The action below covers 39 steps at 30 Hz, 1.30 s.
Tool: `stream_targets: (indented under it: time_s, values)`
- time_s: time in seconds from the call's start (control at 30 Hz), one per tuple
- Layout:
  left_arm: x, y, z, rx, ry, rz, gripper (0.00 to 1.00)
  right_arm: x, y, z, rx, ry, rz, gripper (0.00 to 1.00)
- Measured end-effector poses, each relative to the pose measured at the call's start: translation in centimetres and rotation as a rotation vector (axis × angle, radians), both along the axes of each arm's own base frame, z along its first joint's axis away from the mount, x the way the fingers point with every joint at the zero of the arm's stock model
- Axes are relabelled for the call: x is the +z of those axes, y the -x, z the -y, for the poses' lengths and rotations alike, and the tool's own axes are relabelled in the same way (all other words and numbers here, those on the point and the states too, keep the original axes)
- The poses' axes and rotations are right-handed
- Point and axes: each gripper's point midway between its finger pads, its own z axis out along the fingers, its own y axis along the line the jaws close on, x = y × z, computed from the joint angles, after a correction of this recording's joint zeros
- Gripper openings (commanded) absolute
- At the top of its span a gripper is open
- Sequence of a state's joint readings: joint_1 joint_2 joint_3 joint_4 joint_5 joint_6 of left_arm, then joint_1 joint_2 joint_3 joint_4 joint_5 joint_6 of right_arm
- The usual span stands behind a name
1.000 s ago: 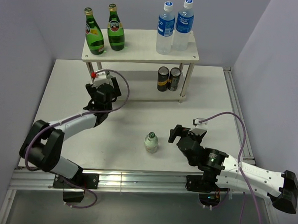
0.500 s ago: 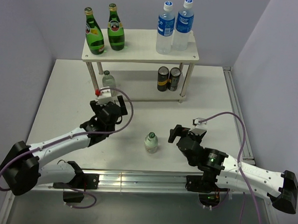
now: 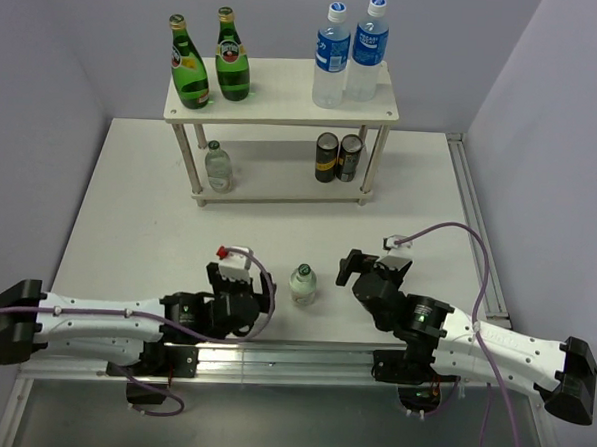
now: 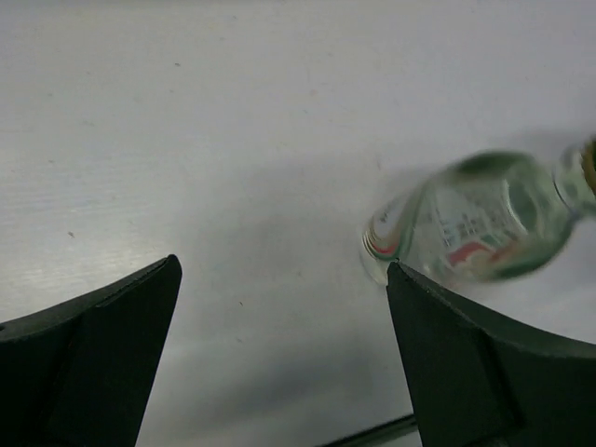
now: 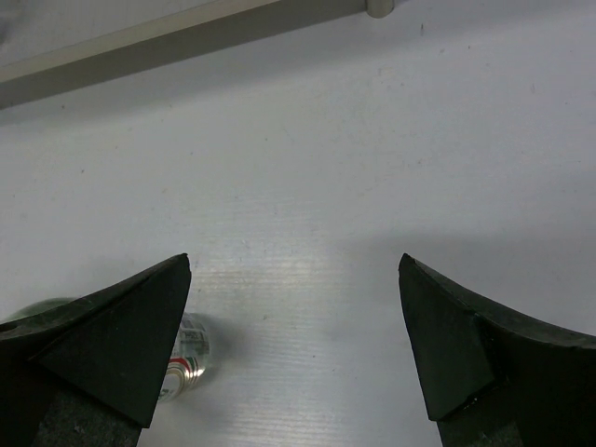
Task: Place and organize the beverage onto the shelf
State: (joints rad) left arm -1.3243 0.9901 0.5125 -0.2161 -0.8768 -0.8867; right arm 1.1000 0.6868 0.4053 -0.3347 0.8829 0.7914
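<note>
- Beverage stock: six bottles show in the top view, five on the shelf (image 3: pixel 280 90) and one on the table (image 3: pixel 129 205).
- Upper tier, left end: the left green bottle (image 3: pixel 189 73) and the right green bottle (image 3: pixel 232 62) stand upright, near each other.
- Upper tier, right end: the left blue-label bottle (image 3: pixel 331 63) and the right blue-label bottle (image 3: pixel 368 52) stand upright, just beside each other.
- Lower tier, left end: the shelved small bottle (image 3: pixel 217 166) stands upright near the front left leg.
- Lower tier, right end: two dark cans (image 3: pixel 338 158) stand side by side. Whether they touch cannot be told.
- Table, near edge: the loose small bottle (image 3: pixel 302 284) stands upright with its dark green cap on. It is between the two grippers and apart from both.
- Left gripper (image 4: pixel 284 279): the fingers are spread wide with only bare table between them. The arm lies low along the near edge of the table. In the left wrist view, the loose small bottle is blurred at the right side, beyond the right-hand finger (image 4: pixel 475 372).
- Right gripper (image 5: pixel 294 261): the fingers are spread wide and hold nothing. In the right wrist view, the loose small bottle shows at the lower left, partly hidden behind the left-hand finger (image 5: pixel 84 354). The lower board of the shelf crosses the top of that view.
</note>
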Motion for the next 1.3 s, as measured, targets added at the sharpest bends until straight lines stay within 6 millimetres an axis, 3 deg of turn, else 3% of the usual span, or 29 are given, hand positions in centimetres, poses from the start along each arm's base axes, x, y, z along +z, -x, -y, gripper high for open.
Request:
stream_targets:
  time_s: [0.17, 0.4, 0.6, 0.77, 0.8, 0.9, 1.07, 1.27, 1.3]
  values:
    - [-2.3, 3.9, 2.4, -0.129, -0.042, -0.007, 0.99, -0.1, 0.0, 0.0, 0.0, 0.005, -0.002, 1.0]
    - [-5.4, 4.5, 6.9, -0.179, -0.137, 0.022, 0.99, -0.2, 0.0, 0.0, 0.0, 0.01, -0.005, 1.0]
    - [-4.6, 4.0, 12.0, -0.205, -0.103, 0.074, 0.99, -0.2, 0.0, 0.0, 0.0, 0.007, -0.004, 1.0]
    - [-5.5, 1.9, 14.0, -0.168, -0.099, 0.094, 0.93, -0.1, 0.0, 0.0, 0.0, 0.003, -0.002, 1.0]
    - [-5.8, 1.2, 13.9, -0.151, -0.096, 0.094, 0.87, 0.0, 0.0, 0.0, 0.0, 0.001, -0.001, 1.0]
    - [-6.8, -1.1, 13.9, -0.099, -0.081, 0.092, 0.82, 0.2, 0.0, 0.0, 0.0, -0.007, 0.003, 1.0]
    - [-8.1, -5.1, 12.9, -0.014, -0.084, 0.105, 0.79, 0.2, 0.0, 0.0, 0.0, -0.01, 0.005, 1.0]
    - [-8.1, -7.9, 12.9, 0.038, -0.093, 0.141, 0.58, 0.2, 0.0, 0.0, 0.0, -0.009, 0.005, 1.0]
    - [-8.1, -8.2, 13.0, 0.041, -0.094, 0.147, 0.48, 0.2, 0.0, 0.0, 0.0, -0.01, 0.005, 1.0]
